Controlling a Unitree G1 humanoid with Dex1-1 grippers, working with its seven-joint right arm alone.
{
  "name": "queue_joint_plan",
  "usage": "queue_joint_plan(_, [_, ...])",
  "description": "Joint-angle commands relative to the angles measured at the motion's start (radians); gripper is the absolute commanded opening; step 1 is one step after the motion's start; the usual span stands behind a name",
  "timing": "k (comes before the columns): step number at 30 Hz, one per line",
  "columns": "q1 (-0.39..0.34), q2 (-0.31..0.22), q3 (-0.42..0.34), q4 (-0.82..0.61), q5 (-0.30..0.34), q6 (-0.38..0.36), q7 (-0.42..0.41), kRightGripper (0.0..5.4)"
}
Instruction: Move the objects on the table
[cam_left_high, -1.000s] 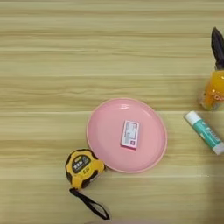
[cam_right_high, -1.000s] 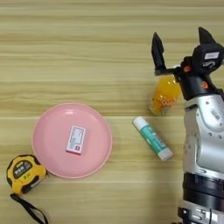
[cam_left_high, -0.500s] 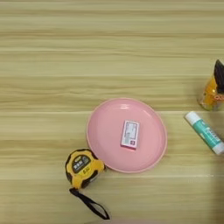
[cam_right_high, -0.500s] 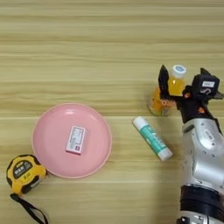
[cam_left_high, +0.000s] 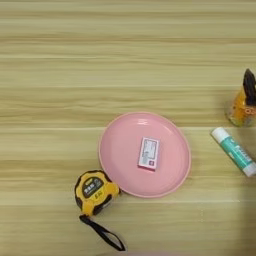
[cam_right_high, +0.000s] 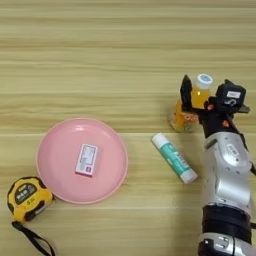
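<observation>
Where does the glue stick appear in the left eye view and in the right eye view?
Left eye view: the glue stick lies at the right edge.
Right eye view: it lies right of centre.
Shared landmark: the pink plate to its left, in both views.

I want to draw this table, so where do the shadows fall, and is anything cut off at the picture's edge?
Right eye view: the pink plate casts only a thin soft shadow along its lower rim, and the tape measure strap runs off the bottom edge. Left eye view: the juice bottle sits at the right edge with one black finger of the tool showing; the glue stick just fits.
</observation>
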Motion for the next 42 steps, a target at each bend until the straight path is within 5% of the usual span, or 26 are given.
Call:
queue_joint_plan(1, [-0.074, -0.047, 0.006, -0.044, -0.007, -0.039, -0.003, 4.62])
queue_joint_plan(23, [-0.073, -0.053, 0.026, -0.054, -0.004, -0.029, 0.003, 1.91])
queue_joint_plan(42, [-0.099, -0.064, 0.029, -0.076, -0.004, -0.028, -0.004, 1.79])
